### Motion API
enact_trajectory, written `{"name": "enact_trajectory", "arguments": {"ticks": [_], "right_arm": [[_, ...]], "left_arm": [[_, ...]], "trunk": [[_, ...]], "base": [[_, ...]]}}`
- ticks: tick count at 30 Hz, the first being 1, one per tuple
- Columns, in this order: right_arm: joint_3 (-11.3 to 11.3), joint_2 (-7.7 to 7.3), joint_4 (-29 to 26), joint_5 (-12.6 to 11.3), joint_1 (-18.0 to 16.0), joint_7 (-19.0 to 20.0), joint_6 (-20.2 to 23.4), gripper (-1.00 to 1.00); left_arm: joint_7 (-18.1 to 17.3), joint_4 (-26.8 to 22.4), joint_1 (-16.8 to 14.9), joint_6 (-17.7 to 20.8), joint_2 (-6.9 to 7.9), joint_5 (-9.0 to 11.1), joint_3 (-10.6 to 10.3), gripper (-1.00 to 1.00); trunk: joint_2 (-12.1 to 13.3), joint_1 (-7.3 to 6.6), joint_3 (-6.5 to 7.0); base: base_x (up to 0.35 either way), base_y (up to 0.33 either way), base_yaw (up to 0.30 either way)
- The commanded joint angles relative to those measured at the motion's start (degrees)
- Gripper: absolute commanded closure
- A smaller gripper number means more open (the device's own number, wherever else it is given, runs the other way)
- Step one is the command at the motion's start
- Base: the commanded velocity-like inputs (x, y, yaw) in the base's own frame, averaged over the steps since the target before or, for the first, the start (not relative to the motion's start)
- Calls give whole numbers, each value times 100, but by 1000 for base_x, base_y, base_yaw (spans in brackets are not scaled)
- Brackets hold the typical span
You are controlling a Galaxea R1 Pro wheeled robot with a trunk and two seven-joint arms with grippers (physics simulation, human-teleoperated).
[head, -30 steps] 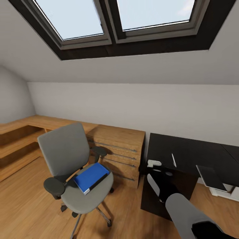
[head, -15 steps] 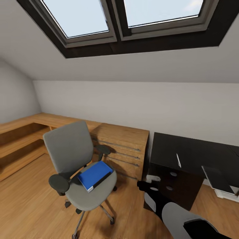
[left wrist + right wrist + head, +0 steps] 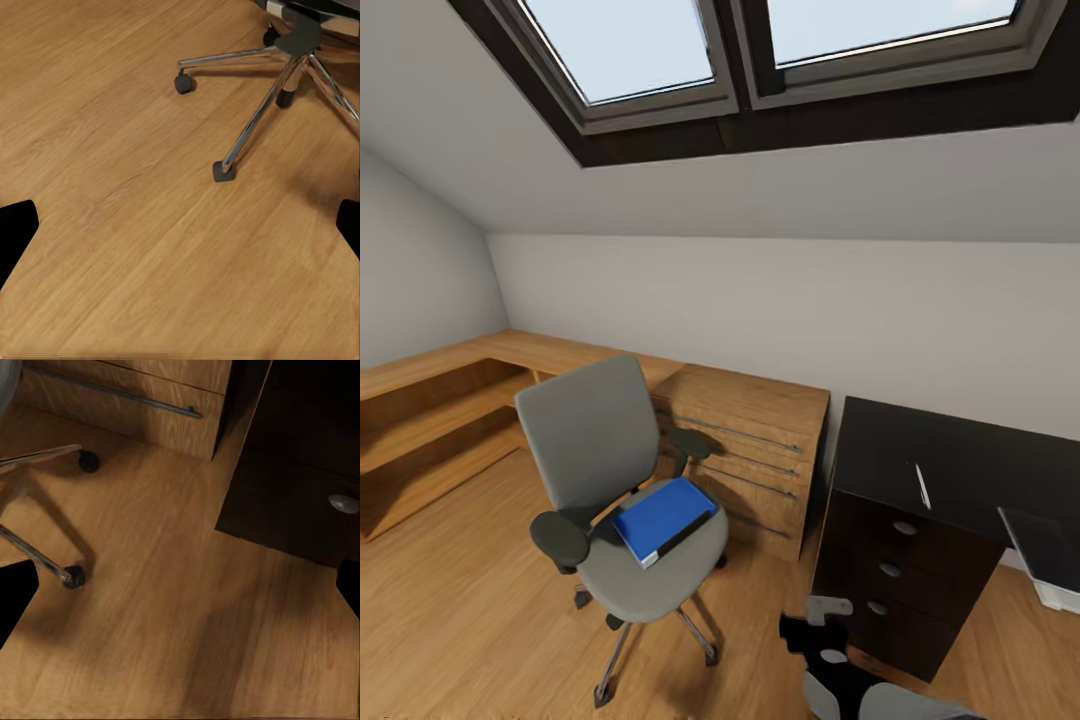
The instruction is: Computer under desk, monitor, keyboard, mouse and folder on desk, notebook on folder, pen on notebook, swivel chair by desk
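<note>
Both claws hang spread and empty above the grainy wooden floor (image 3: 135,225): left gripper (image 3: 180,225) near the swivel chair (image 3: 622,500) and its metal star base, right gripper (image 3: 180,585) before the glossy black desk (image 3: 950,460). Farther off, the flat blue folder (image 3: 665,518) lies on the grey upholstered seat.

The swivel chair (image 3: 622,480) has matt grey cloth on its seat and back, matt black plastic armrests, and a shiny metal star base on black castors. The folder (image 3: 663,517) is smooth blue with a white paper edge. The counter (image 3: 950,470) has a glossy black top and silver metal knobs. The floor (image 3: 460,600) and low cabinets (image 3: 745,455) show grained, satin light wood.
</note>
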Motion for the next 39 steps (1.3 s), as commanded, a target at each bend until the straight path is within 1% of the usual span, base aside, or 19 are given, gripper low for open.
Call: {"name": "enact_trajectory", "arguments": {"ticks": [1,4,7,12,17,21,25,29,32,33,35,39], "right_arm": [[55,1,14,10,57,-13,-84,-100],[51,-3,27,168,179,-13,-217,-100],[47,-17,34,256,247,-13,-292,-100],[41,-37,43,317,334,-13,-362,-100],[38,-60,43,336,540,-13,-535,-100],[38,-70,42,342,679,-13,-832,-100],[38,-83,41,344,737,-13,-1026,-100],[38,-90,41,349,761,-13,-1106,-100],[38,-102,41,352,770,-13,-1133,-100],[37,-121,41,351,773,-13,-1143,-100],[41,-168,41,349,775,-13,-1152,-100],[40,-218,41,347,779,-13,-1173,-100]], "left_arm": [[-4,5,-4,-15,-1,20,-10,-100],[1,5,-4,-11,-3,24,-6,-100],[9,5,-4,-4,-4,26,-7,-100],[50,6,-4,5,-2,29,-9,-100],[147,-23,-4,138,9,57,-10,-100],[409,-251,-4,486,10,121,-9,-100],[757,-608,-4,1059,11,164,-6,-100],[960,-888,-4,1594,26,238,-2,-100],[1027,-1074,-4,1803,29,395,-2,-100],[1050,-1161,-4,1892,28,528,-2,-100],[1065,-1239,-4,1978,15,679,-2,-100],[1076,-1295,-4,2034,6,805,-5,-100]], "trunk": [[-4,0,-14],[-4,0,-38],[-4,0,-62],[-4,0,-102],[-4,0,-139],[-4,0,-164],[-4,0,-191],[-4,0,-218],[-4,0,-239],[-4,0,-246],[-4,0,-260],[-4,0,-287]], "base": [[0,0,158],[0,0,159],[0,0,160],[0,0,160],[0,0,160],[0,0,159],[0,0,157],[0,0,157],[0,0,156],[0,0,156],[0,0,157],[0,0,155]]}}
